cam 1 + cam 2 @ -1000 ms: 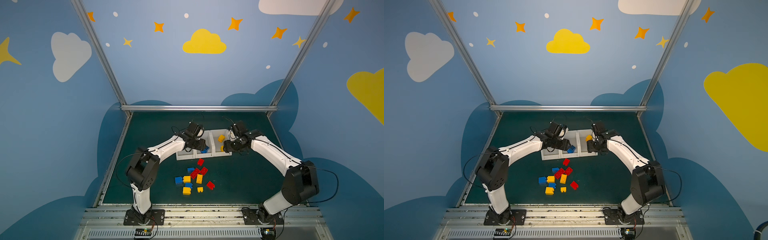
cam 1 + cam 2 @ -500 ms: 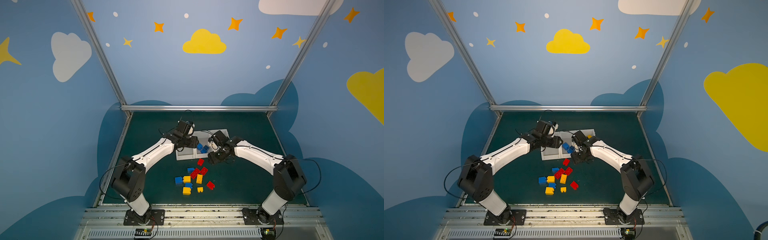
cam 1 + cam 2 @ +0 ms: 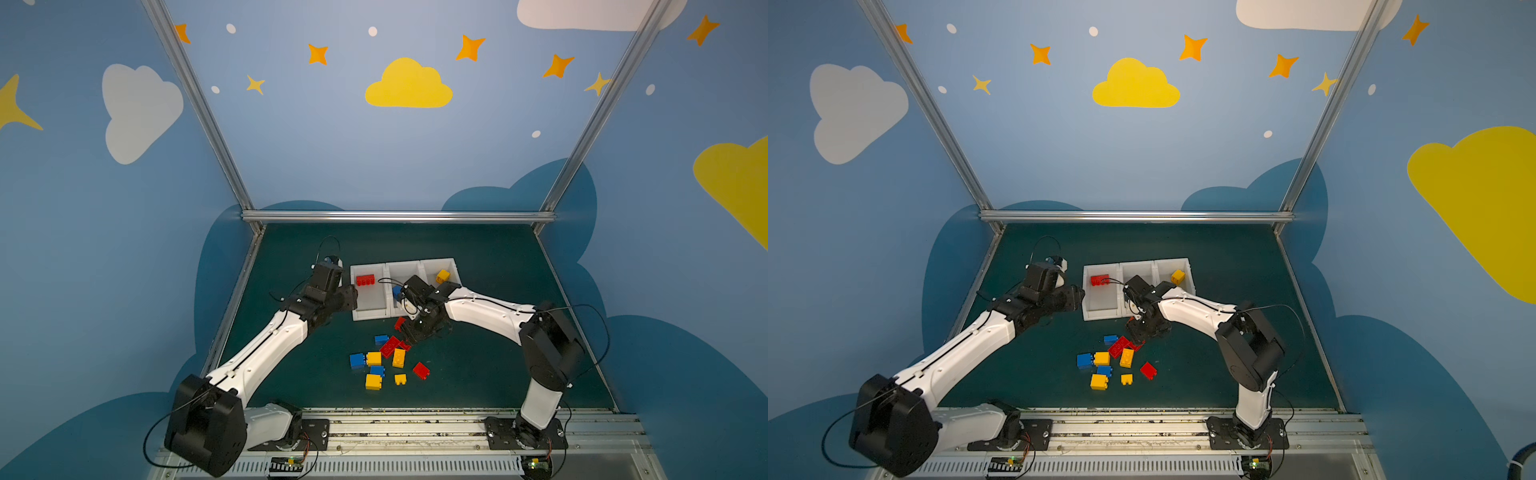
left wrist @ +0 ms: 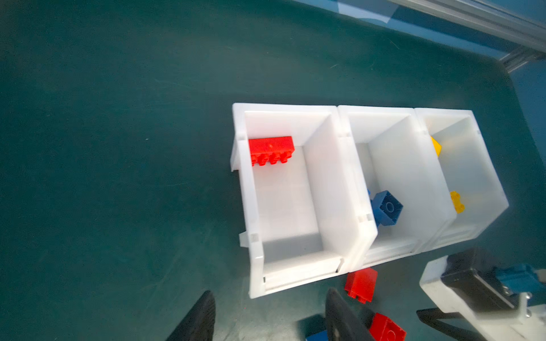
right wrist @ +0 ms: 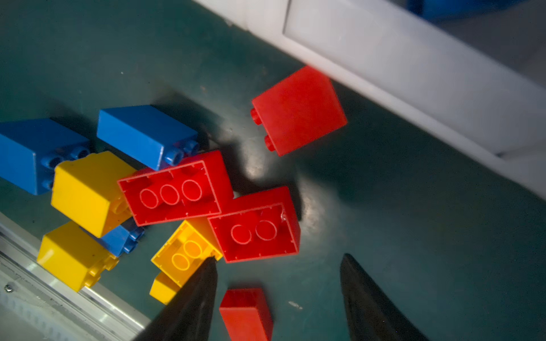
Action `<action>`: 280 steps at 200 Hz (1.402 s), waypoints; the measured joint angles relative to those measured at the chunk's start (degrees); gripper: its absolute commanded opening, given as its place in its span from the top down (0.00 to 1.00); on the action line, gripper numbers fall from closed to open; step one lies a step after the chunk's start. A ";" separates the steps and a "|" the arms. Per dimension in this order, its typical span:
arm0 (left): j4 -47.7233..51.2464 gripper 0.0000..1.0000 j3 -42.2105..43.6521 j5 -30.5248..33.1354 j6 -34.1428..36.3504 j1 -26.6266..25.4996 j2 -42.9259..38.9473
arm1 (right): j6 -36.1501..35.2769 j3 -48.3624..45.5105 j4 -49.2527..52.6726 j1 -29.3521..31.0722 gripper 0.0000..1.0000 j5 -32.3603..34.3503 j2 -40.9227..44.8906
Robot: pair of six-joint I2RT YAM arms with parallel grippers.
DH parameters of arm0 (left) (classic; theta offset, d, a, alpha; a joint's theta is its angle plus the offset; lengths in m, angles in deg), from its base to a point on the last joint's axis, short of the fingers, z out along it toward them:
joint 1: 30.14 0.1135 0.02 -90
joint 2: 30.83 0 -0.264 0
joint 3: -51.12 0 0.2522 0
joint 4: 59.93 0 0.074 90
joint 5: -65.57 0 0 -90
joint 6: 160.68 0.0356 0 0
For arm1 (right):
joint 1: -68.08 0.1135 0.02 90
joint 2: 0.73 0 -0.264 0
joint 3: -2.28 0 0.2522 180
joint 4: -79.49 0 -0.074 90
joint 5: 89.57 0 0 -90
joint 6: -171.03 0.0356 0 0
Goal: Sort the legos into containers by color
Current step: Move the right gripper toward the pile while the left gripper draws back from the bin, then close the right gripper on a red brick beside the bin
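On the mat, chunky legos, red, blue, yellow

Robot lab test cell, done up like a kids' room. Blue wall panels w/ yellow cloud & star decals, held by aluminium frame posts. Dark green surface boxed in on 3 sides. Left arm & right arm, white/black, bolted to a slotted metal rail at the front edge, w/ loose cables & small circuit boards below.

Three bins, eleven loose bricks
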 measured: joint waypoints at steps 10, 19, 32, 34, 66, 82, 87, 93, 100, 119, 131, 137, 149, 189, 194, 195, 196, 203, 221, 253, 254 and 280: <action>0.09 0.39 1.22 0.48 -0.46 0.24 -1.29 | -0.13 0.48 0.09 0.46 0.33 -0.04 -0.76; 0.22 0.39 2.03 0.85 -0.72 0.35 -2.03 | -0.17 0.74 0.07 0.63 0.33 -0.02 -1.22; 0.22 0.39 3.04 1.14 -1.18 0.37 -2.80 | -0.20 1.01 0.20 0.92 0.33 -0.04 -1.77; 0.22 0.39 3.17 1.18 -1.29 0.37 -2.89 | -0.20 1.05 0.20 0.94 0.33 -0.07 -1.86; 0.26 0.38 3.74 1.29 -1.97 0.50 -3.10 | -0.22 1.86 0.22 1.22 0.33 -0.09 -3.08; 0.24 0.38 3.74 1.27 -2.05 0.50 -3.10 | -0.22 1.97 0.22 1.25 0.33 -0.11 -3.26; 0.24 0.38 3.74 1.27 -2.14 0.50 -3.10 | -0.24 2.03 0.26 1.27 0.33 -0.11 -3.28; 0.22 0.38 3.74 1.29 -2.19 0.50 -3.10 | -0.26 2.14 0.31 1.29 0.33 -0.11 -3.32; 0.22 0.38 3.74 1.29 -2.23 0.50 -3.10 | -0.28 2.27 0.31 1.29 0.33 -0.11 -3.39; 0.20 0.38 3.74 1.27 -2.47 0.50 -3.10 | -0.35 2.51 0.31 1.40 0.34 -0.11 -3.48; 0.22 0.38 3.74 1.27 -2.64 0.50 -3.10 | -0.35 2.60 0.33 1.46 0.35 -0.11 -3.61; 0.22 0.38 3.74 1.27 -2.67 0.50 -3.10 | -0.35 2.62 0.35 1.51 0.35 -0.09 -3.72; 0.22 0.38 3.74 1.27 -2.67 0.50 -3.10 | -0.35 2.80 0.46 1.51 0.35 -0.09 -4.17; 0.22 0.38 3.74 1.27 -2.69 0.50 -3.10 | -0.26 3.26 0.81 1.51 0.37 0.15 -5.31; 0.20 0.38 3.74 1.27 -2.69 0.50 -3.10 | -0.22 3.26 0.87 1.51 0.37 0.31 -5.33; 0.20 0.38 3.74 1.27 -2.69 0.50 -3.10 | -0.17 3.26 0.87 1.51 0.37 0.33 -5.31; 0.20 0.38 3.74 1.27 -2.69 0.50 -3.10 | -0.15 3.26 0.90 1.51 0.37 0.35 -5.33; 0.22 0.38 3.74 1.27 -2.73 0.50 -3.10 | -0.13 3.30 1.05 1.51 0.38 0.63 -5.38; 0.22 0.38 3.74 1.27 -2.82 0.50 -3.10 | 0.11 3.48 1.62 1.44 0.39 1.81 -5.70; 0.20 0.38 3.74 1.27 -2.84 0.50 -3.10 | 0.28 3.52 2.12 0.70 0.39 3.15 -5.90; 0.22 0.38 3.74 1.25 -2.84 0.50 -3.10 | 0.31 3.52 2.12 0.70 0.39 3.15 -5.90; 0.20 0.38 3.74 1.22 -2.86 0.50 -3.10 | 0.28 3.52 2.14 -0.11 0.36 3.43 -5.90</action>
